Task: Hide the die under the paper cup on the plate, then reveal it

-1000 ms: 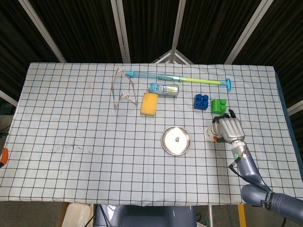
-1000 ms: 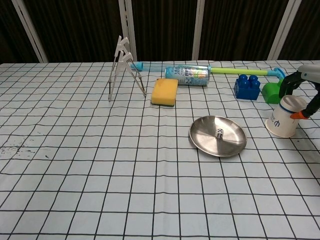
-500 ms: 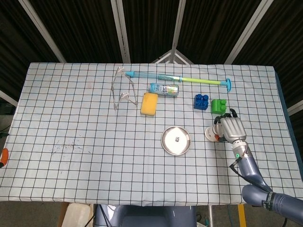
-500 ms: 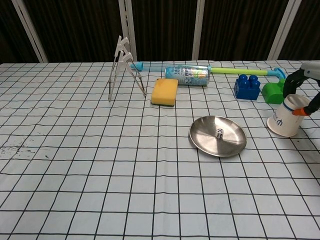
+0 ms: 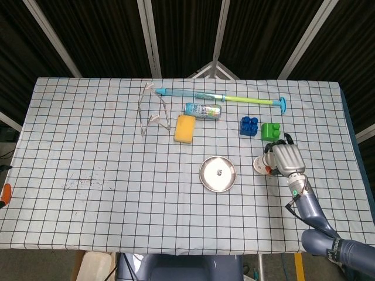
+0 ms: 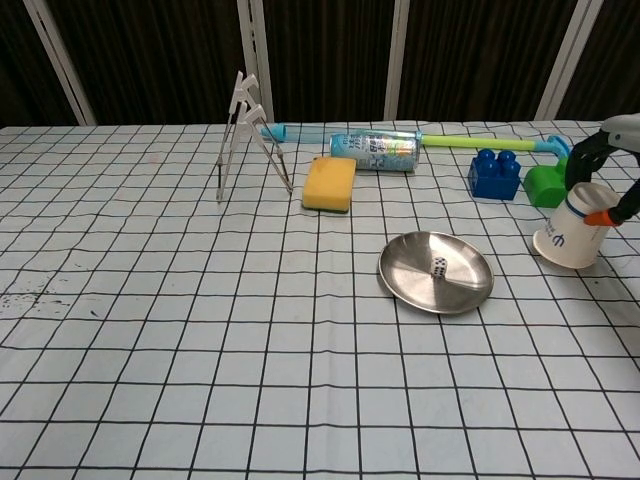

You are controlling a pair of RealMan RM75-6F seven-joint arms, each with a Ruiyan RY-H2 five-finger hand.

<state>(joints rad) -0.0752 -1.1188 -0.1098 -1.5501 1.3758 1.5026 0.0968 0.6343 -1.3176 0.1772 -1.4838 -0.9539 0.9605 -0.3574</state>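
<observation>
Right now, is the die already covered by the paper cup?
No, the die lies uncovered on the plate, while the paper cup is right of it.

the paper cup (image 6: 572, 237) is now lifted off the table and tilted, gripped by the right hand (image 5: 285, 159).

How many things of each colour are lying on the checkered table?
Blue: 1, the blue block
Green: 1, the green block
Yellow: 1, the sponge
White: 2, the paper cup held by the right hand, and the die
Silver: 3, the plate, the can and the metal rack
Mixed blue and green: 1, the long stick
Total: 9
</observation>
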